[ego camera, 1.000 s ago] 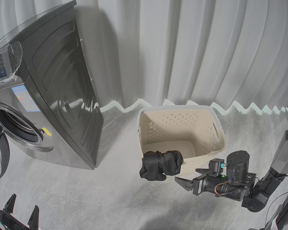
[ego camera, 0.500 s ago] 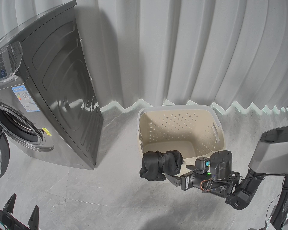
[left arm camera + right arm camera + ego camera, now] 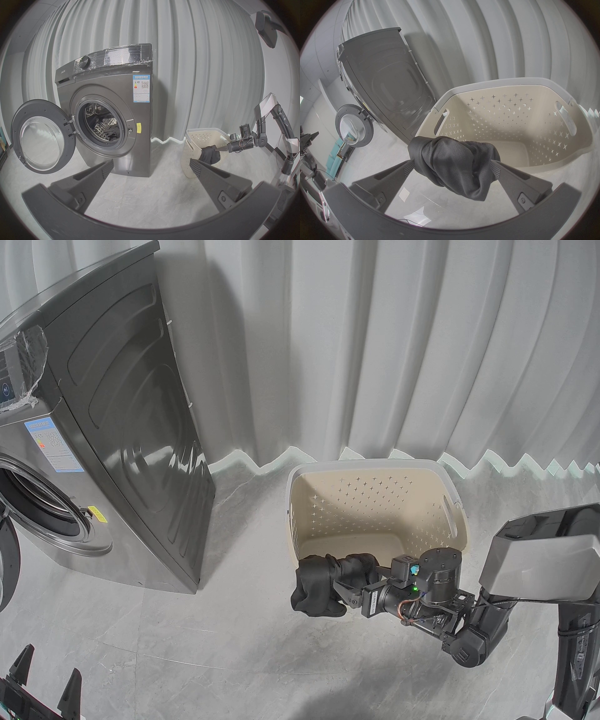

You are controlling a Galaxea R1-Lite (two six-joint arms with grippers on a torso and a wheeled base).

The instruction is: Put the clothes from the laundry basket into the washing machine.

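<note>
A black garment (image 3: pixel 319 590) hangs over the near rim of the beige laundry basket (image 3: pixel 375 466), part of it drooping down the outside. My right gripper (image 3: pixel 342 591) is open with its fingers on either side of the bundle (image 3: pixel 453 165), one finger (image 3: pixel 407 168) and the other (image 3: pixel 495 168) flanking the cloth. The grey washing machine (image 3: pixel 125 427) stands to the left with its round door (image 3: pixel 40 137) swung open. My left gripper (image 3: pixel 45 671) is open and holds nothing, low at the near left, facing the drum (image 3: pixel 103 125).
White curtains (image 3: pixel 387 352) hang behind the basket and machine. Bare grey floor (image 3: pixel 219 640) lies between machine and basket. The open door juts out from the machine's front on the left side. Inside the basket (image 3: pixel 515 150) the bottom looks bare.
My right arm has moved left toward the basket's near rim, bringing its open fingers from clear of the black garment to either side of it. The left arm has stayed still.
</note>
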